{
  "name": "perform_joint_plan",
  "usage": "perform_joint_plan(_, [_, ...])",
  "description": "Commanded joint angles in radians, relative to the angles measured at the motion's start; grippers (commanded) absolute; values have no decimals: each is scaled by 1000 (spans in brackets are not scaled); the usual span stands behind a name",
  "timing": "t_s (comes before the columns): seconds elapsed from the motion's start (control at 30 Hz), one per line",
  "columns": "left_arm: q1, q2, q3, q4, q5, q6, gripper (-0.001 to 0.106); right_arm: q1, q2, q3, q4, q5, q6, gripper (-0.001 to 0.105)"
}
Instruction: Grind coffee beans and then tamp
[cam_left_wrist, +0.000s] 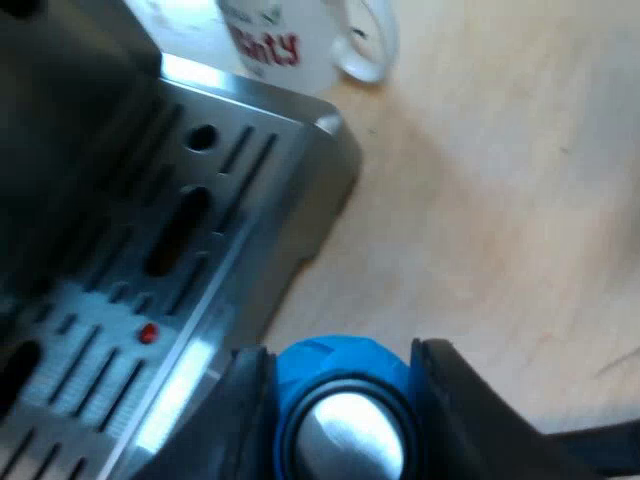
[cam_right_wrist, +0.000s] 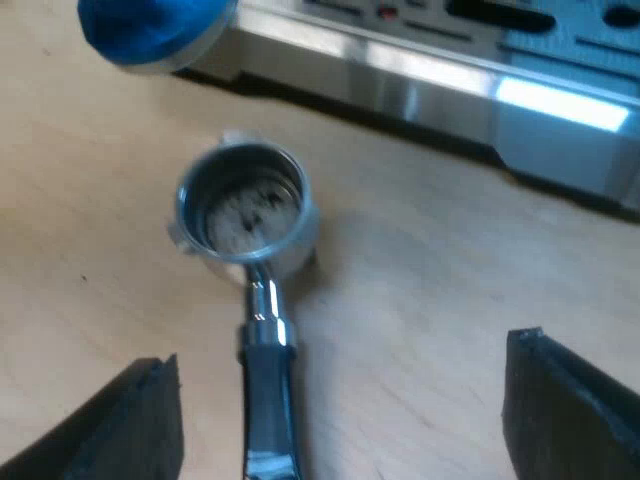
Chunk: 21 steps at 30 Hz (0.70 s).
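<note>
Left wrist view: the mug is partly cut off, its red lettering only half readable. It stands on the table just past the machine's corner. The left gripper hangs beside the slotted tray, pinching the blue tamper, whose metal face is toward the camera. Bare wood lies open beyond the tray's edge.

Right wrist view: the holder lies on the table near the machine's front, dark specks inside it, its handle end cut off. The right gripper hovers above the handle, fingers spread wide. The tamper hangs by the tray's edge.
</note>
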Motion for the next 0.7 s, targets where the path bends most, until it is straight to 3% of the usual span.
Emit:
perform_joint_plan(0.03, [4,-31,-3,17,-23,-13,0,-3,-3,0,-39,5,-46,68])
perform_joint_plan(0.2, [84,-81,-3,68,7,-28,0,-3,-3,0,-101,-16,-121,68])
perform_joint_plan(0.47, [254,-114,-3,166,56,-28,0,-3,-3,0,-162,-34,-159,68])
perform_joint_plan(0.7, [335,-114,10,178,56,-26,0,-3,-3,0,-166,-38,-177,68])
